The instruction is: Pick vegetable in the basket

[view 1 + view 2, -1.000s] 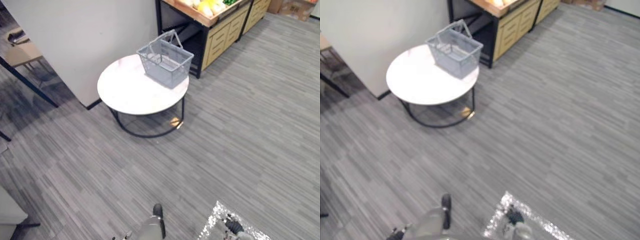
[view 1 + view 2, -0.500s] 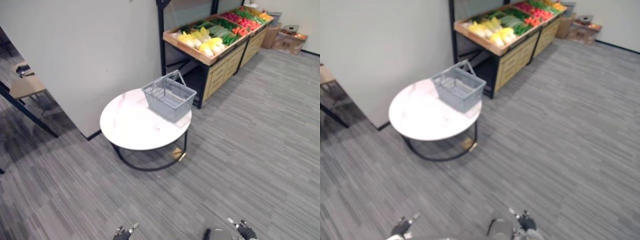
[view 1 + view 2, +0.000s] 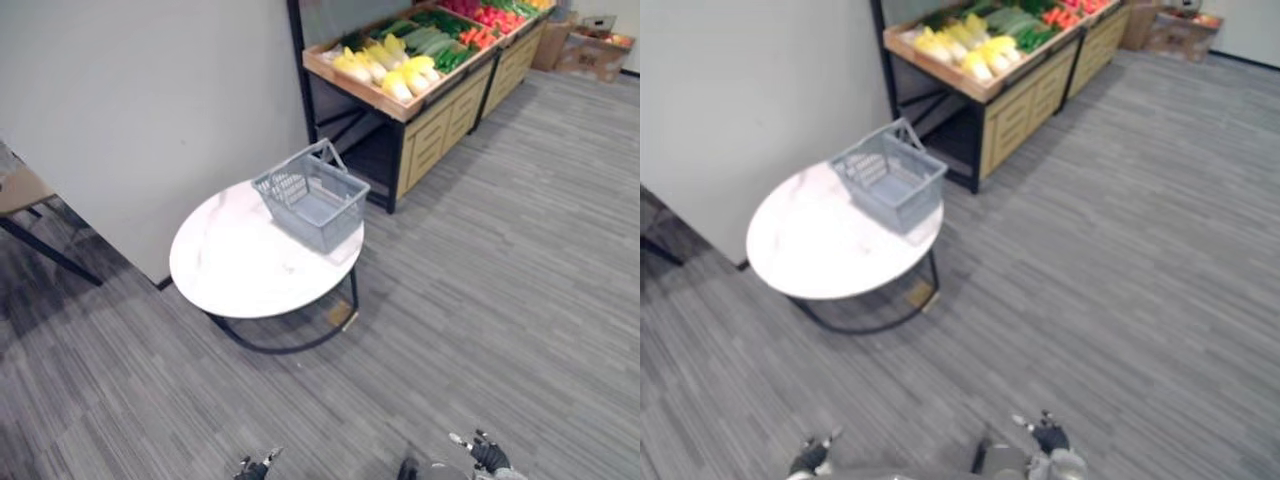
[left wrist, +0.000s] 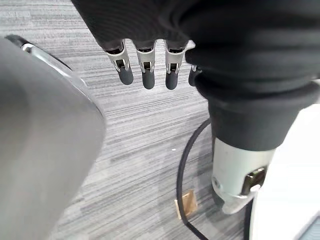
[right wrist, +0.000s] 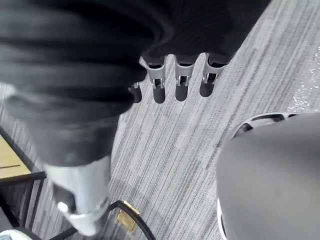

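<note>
Vegetables (image 3: 388, 72) in pale yellow, green and red lie heaped on a long wooden display stand (image 3: 432, 138), far ahead of both hands and not yet reached.

From where I stand, the yellow leafy heads nearest the hands look light and fairly soft, likely to give if squeezed, so a wrap around the thick middle seems safer than a pinch on the leaves. A grey mesh basket (image 3: 345, 222) with its handle raised sits on a round white marble-look table (image 3: 235, 275), between the hands and the stand, nearer the left one. The left hand (image 4: 148, 75) and the right hand (image 5: 181, 85) hang low over the grey floor, fingers straight and relaxed, holding nothing.
</note>
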Robot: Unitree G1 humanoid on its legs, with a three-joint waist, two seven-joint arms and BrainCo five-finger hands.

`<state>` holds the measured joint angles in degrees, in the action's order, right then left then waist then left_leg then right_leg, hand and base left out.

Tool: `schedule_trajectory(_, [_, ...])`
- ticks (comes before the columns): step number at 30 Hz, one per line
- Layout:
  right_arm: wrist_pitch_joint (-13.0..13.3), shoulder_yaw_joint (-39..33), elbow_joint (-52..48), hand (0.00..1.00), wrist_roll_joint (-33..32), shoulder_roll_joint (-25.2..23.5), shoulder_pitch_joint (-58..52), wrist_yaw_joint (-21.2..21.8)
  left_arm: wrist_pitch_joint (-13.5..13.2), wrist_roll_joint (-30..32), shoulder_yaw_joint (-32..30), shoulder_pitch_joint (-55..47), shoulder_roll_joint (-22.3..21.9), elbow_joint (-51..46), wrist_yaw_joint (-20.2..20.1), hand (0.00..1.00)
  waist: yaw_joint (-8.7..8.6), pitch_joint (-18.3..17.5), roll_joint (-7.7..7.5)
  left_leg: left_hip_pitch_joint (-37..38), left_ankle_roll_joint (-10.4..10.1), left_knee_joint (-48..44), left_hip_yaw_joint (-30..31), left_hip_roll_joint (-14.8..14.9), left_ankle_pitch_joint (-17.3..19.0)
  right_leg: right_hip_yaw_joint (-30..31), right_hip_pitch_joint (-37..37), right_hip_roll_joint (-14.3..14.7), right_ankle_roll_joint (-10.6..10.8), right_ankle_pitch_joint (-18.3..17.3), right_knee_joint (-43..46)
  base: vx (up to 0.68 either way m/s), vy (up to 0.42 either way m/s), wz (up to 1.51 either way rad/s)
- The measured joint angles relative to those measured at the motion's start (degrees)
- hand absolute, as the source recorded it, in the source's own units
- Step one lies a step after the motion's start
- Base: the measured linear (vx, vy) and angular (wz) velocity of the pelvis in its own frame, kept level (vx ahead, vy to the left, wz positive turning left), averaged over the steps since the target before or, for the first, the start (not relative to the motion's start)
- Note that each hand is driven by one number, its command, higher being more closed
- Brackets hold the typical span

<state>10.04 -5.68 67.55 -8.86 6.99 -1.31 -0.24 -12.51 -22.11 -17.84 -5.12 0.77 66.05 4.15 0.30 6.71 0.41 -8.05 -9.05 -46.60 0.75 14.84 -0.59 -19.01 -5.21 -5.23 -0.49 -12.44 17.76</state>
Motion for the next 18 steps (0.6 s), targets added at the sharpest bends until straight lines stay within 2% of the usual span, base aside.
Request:
schedule_trajectory(1, [0.0, -0.1, 0.4, 0.00, 0.0, 0.2, 0.0, -0.1, -0.1, -0.2, -0.1, 0.1, -0.2, 0.0, 0.0, 0.00, 0.03, 0.1, 0.11, -1.0, -0.2, -2.1, 0.0, -0.2, 1.7, 0.3, 1.1, 0.1, -0.3, -0.1, -0.6, 0.23, -0.030, -0.21])
schedule_trajectory(2, [-0.1, 0.0, 0.9, 0.00, 0.0, 0.8, 0.0, -0.2, -0.3, -0.2, -0.1, 0.2, -0.3, 0.1, 0.0, 0.00, 0.05, 0.3, 0.33, -2.2, -0.1, -3.6, -0.5, -1.3, 5.1, 0.8, 3.6, 0.1, -0.9, -0.4, -2.2, 0.22, -0.002, -0.20])
schedule_trajectory(4, [-0.2, 0.0, 1.0, 0.00, 0.0, 1.0, -0.5, -0.4, -0.8, -0.3, -0.5, 0.3, -0.6, -0.1, -0.2, 0.00, 0.35, 0.4, 0.48, -4.9, 0.6, -0.6, -2.6, -2.8, 9.6, 2.1, 6.8, 0.1, -0.8, -0.4, -4.8, 0.21, 0.032, -0.35])
schedule_trajectory(6, [-0.2, 0.0, 0.7, 0.00, 0.0, 0.8, -0.5, -0.5, -1.0, -0.3, -0.5, 0.4, -0.8, -0.7, -0.3, 0.00, 0.79, 0.8, 0.52, -6.0, 0.8, 7.8, -4.9, -3.8, 10.3, 3.2, 9.0, -0.6, -0.1, -0.2, -6.2, 0.25, 0.124, -0.48])
schedule_trajectory(8, [-0.2, 0.5, 0.0, 0.00, -0.1, 0.6, -0.8, -0.7, -1.2, -0.2, -0.5, 0.4, -0.9, -1.1, -0.3, 0.00, 0.99, 1.2, 0.45, -5.9, 1.6, 20.1, -6.3, -5.2, 9.4, 3.9, 11.5, -1.6, 1.8, -0.7, -7.4, 0.26, 0.177, -0.28])
schedule_trajectory(10, [0.1, 2.8, -1.7, 0.00, -0.1, 0.8, -1.5, -1.1, -1.3, -0.3, -0.5, 0.4, -1.3, -1.1, -0.1, 0.00, 1.08, 1.3, 0.71, -5.7, 2.7, 34.0, -6.7, -7.4, 4.8, 4.1, 14.0, -3.2, 4.2, -3.1, -7.5, 0.31, 0.269, -0.04])
schedule_trajectory(11, [0.2, 3.7, -2.1, 0.00, -0.1, 0.9, -1.4, -1.3, -1.3, -0.3, -0.5, 0.4, -1.5, -1.2, -0.1, 0.00, 1.16, 1.3, 0.96, -5.7, 2.9, 36.0, -7.1, -7.5, 3.9, 4.2, 14.7, -3.3, 5.1, -3.7, -7.5, 0.36, 0.341, -0.11])
schedule_trajectory(12, [0.3, 5.1, -2.4, 0.00, -0.1, 0.9, -1.3, -1.6, -1.3, -0.3, -0.7, 0.4, -1.9, -1.2, -0.1, 0.00, 1.48, 1.2, 1.25, -5.6, 3.9, 36.9, -8.3, -7.3, 0.8, 4.9, 15.7, -3.5, 6.6, -4.9, -7.2, 0.30, 0.289, -0.20])
schedule_trajectory(13, [0.3, 6.2, -2.4, 0.00, -0.1, 0.2, -1.2, -1.7, -1.3, -0.3, -0.7, 0.4, -1.8, -1.3, -0.2, 0.00, 1.67, 0.8, 1.12, -5.4, 4.9, 35.9, -9.7, -7.5, -1.8, 5.6, 16.5, -4.3, 6.6, -5.4, -7.4, 0.38, 0.318, -0.30])
schedule_trajectory(14, [0.3, 6.7, -2.4, 0.00, -0.1, -1.9, -0.8, -1.7, -1.3, -0.2, -0.7, 0.5, -0.7, -1.7, -0.2, 0.00, 1.77, 0.5, -0.98, -5.4, 5.9, 33.8, -11.3, -9.0, 0.0, 7.3, 17.3, -5.9, 5.9, -5.4, -8.3, 0.39, 0.273, -0.28])
schedule_trajectory(15, [0.4, 6.6, -2.5, 0.00, 0.0, -3.6, 0.1, -1.5, -1.3, -0.1, -1.3, 0.5, 0.0, -1.7, -0.2, 0.00, 1.63, 0.1, -2.37, -6.2, 6.6, 31.4, -11.8, -10.3, 2.8, 9.9, 17.3, -7.1, 5.6, -3.6, -8.8, 0.40, 0.274, -0.21])
schedule_trajectory(16, [0.4, 6.5, -2.4, 0.00, 0.0, -4.0, 0.4, -1.4, -1.3, -0.1, -1.9, 0.5, 0.1, -1.7, -0.2, 0.00, 1.54, 0.1, -2.80, -6.3, 7.0, 30.3, -12.0, -10.7, 4.1, 11.0, 17.2, -7.7, 5.6, -2.8, -8.6, 0.47, 0.352, -0.20])
schedule_trajectory(17, [0.4, 5.9, -1.8, 0.00, 0.0, -4.5, 0.4, -0.9, -1.2, -0.2, -3.0, 0.5, 0.2, -1.6, -0.1, 0.00, 1.80, -0.6, -3.96, -5.6, 7.9, 28.8, -13.6, -11.9, 6.3, 13.7, 17.0, -9.4, 6.0, -1.4, -7.2, 0.40, 0.298, -0.21])
schedule_trajectory(18, [0.3, 5.9, -1.3, 0.00, 0.0, -4.5, 0.5, -0.7, -1.2, -0.2, -3.0, 0.5, 0.2, -1.4, 0.0, 0.00, 2.04, -0.8, -4.14, -5.0, 8.5, 28.5, -14.5, -12.1, 6.9, 14.6, 16.2, -9.9, 6.2, -0.8, -5.4, 0.48, 0.340, -0.46])
